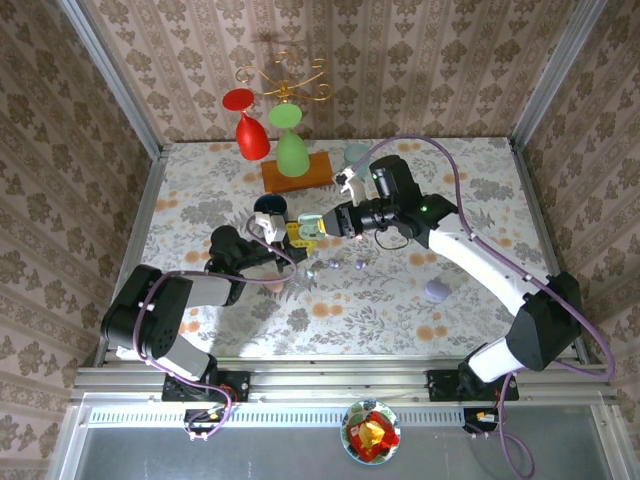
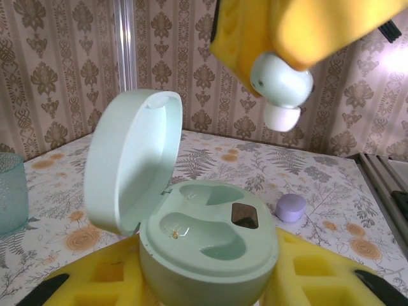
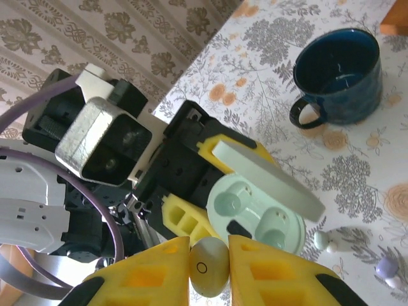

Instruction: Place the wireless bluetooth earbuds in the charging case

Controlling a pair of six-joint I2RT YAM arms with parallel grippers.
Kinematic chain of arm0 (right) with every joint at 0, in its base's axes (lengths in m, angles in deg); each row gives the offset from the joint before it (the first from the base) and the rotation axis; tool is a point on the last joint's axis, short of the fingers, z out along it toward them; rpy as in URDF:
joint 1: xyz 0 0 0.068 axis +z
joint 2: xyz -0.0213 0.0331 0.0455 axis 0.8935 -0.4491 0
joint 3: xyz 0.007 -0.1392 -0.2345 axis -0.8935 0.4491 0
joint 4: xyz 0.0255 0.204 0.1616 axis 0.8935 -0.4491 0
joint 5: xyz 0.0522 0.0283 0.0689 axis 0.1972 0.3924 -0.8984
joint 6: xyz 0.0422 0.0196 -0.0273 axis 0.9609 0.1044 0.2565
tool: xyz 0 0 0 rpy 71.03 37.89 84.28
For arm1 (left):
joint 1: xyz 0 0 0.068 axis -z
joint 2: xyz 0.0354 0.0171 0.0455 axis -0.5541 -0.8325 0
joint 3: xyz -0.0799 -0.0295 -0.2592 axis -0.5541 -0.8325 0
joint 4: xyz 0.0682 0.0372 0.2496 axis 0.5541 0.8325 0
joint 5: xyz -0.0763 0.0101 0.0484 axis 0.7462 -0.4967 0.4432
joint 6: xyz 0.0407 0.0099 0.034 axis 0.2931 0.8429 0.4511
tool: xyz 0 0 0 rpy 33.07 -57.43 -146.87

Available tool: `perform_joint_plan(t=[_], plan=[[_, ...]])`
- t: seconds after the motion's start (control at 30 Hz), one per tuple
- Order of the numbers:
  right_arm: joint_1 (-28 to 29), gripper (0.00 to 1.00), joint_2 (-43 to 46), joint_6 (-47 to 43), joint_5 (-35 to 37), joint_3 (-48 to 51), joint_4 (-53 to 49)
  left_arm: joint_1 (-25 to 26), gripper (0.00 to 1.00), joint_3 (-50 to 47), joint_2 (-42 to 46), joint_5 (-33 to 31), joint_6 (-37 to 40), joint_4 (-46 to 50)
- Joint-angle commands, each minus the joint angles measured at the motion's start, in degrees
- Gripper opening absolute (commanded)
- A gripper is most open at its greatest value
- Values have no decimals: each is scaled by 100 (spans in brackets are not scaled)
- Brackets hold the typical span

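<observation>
Right fingers point(image 3: 146, 275) clamp one mint earbud point(image 3: 209, 266) just above the open charging case point(image 2: 210, 271) gripped between left fingers point(image 2: 319, 274); both wells look empty, insertion not yet done

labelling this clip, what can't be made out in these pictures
- left wrist: base of the charging case, hidden between the fingers of the left gripper, cut by the bottom edge
- left wrist: what the dark piece in one socket is
- top external: the earbud in the right gripper, too small to tell apart
- right wrist: whether the blue mug holds liquid, its inside is dark
</observation>
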Motion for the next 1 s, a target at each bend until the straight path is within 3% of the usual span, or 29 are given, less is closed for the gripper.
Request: perform_joint_plan(t=[0.0,0.77,0.97], plan=[[20,21,-141,-127,-86,-179,-6,40,32,135,14,242,-81,-136],[47,21,-625,-427,142,-249,-339,26,32,82,161,208,-143,-136],[55,27,-701,-395,262,-252,-305,19,32,88,177,218,-154,-140]])
